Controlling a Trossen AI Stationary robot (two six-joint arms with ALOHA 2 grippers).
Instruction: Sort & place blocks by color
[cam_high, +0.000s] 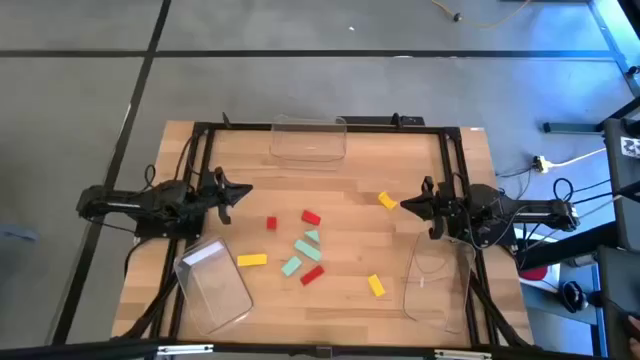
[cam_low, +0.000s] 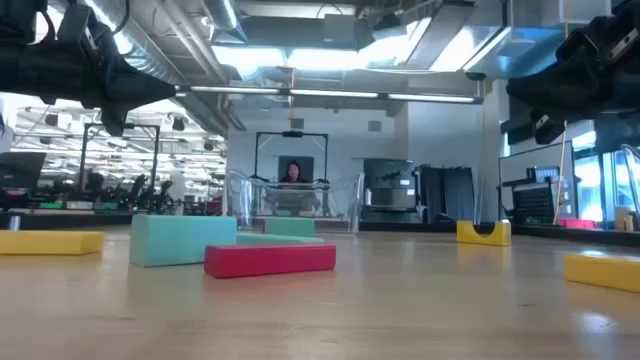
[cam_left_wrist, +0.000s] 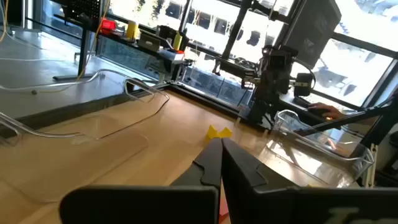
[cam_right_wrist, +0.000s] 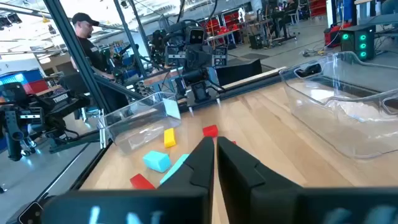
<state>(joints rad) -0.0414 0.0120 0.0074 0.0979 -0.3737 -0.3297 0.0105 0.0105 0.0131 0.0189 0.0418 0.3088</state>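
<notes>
A robotics lab or workshop floor is what's seen here: exposed ducts and strip lighting are hung overhead, a wooden table is ringed by a black metal frame, further robot arm rigs are set up beyond the table, red equipment racks are lined up behind, and a person is seen among them

— What's the floor like?
— Grey, crossed by dark lines; a yellow cable lies on it.
— And overhead?
— Bright ceiling lights, bare ducts. A person sits behind the far desk, with windows alongside.
</notes>
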